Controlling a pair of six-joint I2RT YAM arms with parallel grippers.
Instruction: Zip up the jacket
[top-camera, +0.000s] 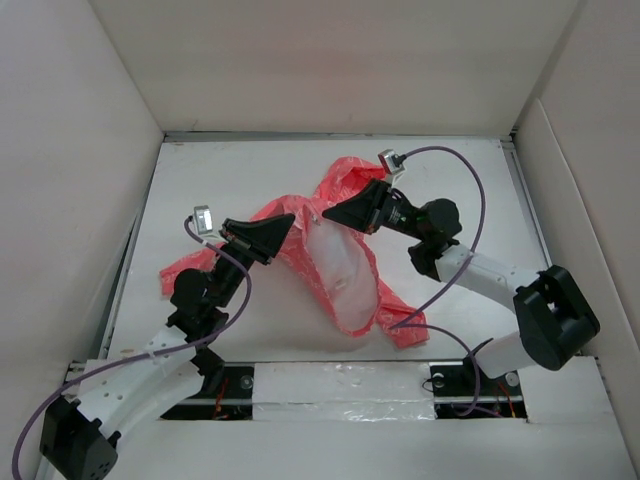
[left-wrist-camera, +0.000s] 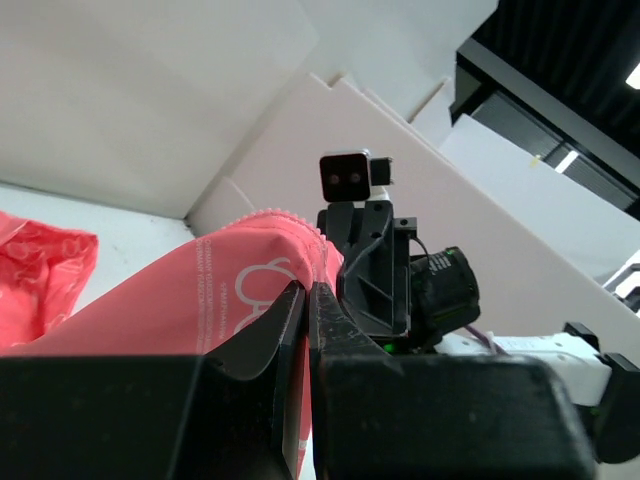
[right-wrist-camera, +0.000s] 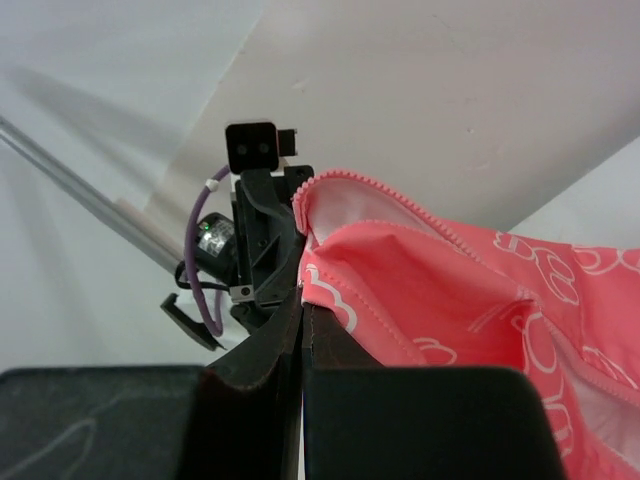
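Observation:
The coral-pink jacket (top-camera: 340, 260) lies open on the white table, its pale lining (top-camera: 338, 270) facing up. My left gripper (top-camera: 292, 226) is shut on the jacket's left front edge and holds it off the table. In the left wrist view the pink fabric with white lettering (left-wrist-camera: 230, 290) runs between the closed fingers. My right gripper (top-camera: 328, 213) is shut on the opposite front edge, close to the left gripper. In the right wrist view the zipper teeth (right-wrist-camera: 400, 205) curve along the lifted edge of the jacket (right-wrist-camera: 470, 290). The zipper slider is not visible.
White walls enclose the table on the left (top-camera: 70, 200), back (top-camera: 330, 60) and right (top-camera: 590, 200). Purple cables (top-camera: 470, 190) loop from both wrists. Part of a sleeve (top-camera: 185, 268) lies under the left arm, and the jacket's lower end (top-camera: 405, 330) lies near the right arm's base.

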